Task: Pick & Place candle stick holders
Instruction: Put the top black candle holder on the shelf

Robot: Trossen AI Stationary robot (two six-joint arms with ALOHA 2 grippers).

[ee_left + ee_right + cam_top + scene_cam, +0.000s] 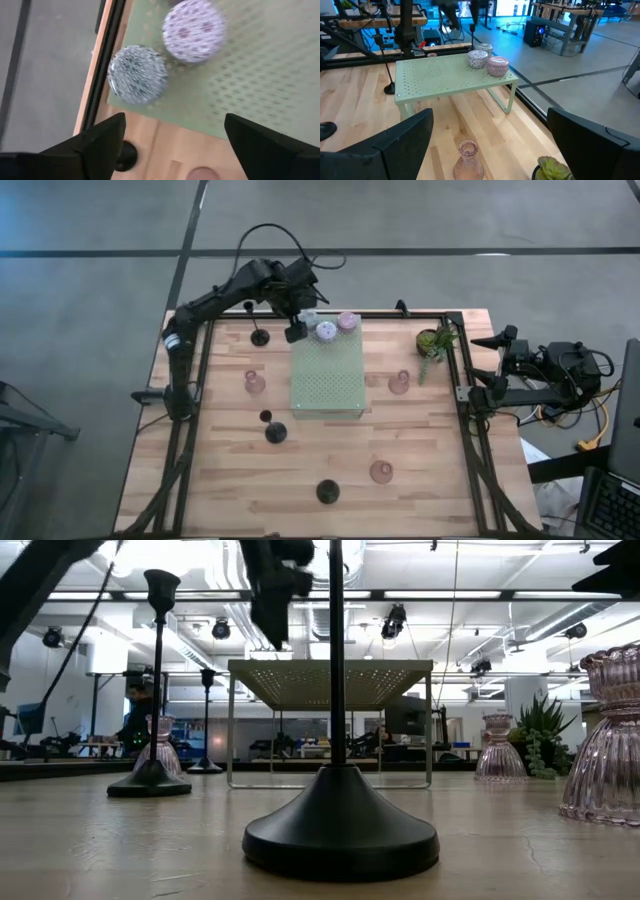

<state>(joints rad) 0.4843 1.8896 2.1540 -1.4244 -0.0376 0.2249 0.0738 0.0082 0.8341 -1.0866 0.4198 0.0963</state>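
A pale green perforated stand sits mid-table. Three round holders rest on its far end: a blue one, a lilac one and a pinkish one. My left gripper hangs open and empty above the stand's far left corner, and its fingers show below the blue holder in the wrist view. Black stemmed holders and pink glass ones stand on the wood. My right gripper waits open at the table's right edge.
A small green potted plant stands at the far right, near my right gripper. A black metal frame runs along the table's left, far and right edges. In the low view a black holder stands closest, with a pink glass one to its right.
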